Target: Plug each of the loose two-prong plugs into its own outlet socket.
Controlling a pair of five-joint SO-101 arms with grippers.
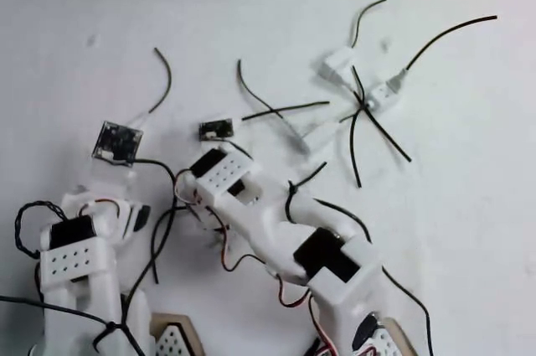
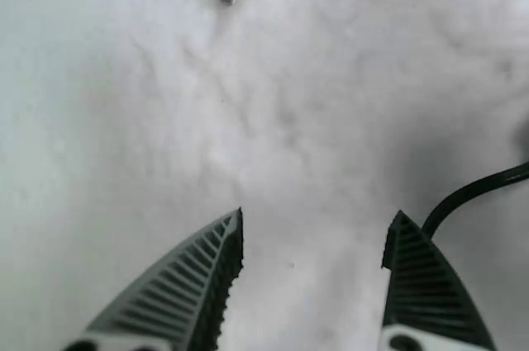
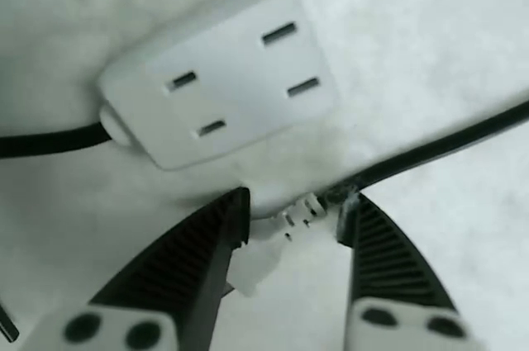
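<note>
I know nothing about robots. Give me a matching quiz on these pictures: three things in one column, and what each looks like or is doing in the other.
1. left gripper
2. right gripper
3. outlet

A. white, with four slots
B. open, around a plug
C. open, over the table

Pairs: 1-C, 2-B, 3-A

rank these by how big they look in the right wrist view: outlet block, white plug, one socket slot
1. outlet block
2. white plug, though it sits nearer the camera, so it may look bigger than it is
3. socket slot
</note>
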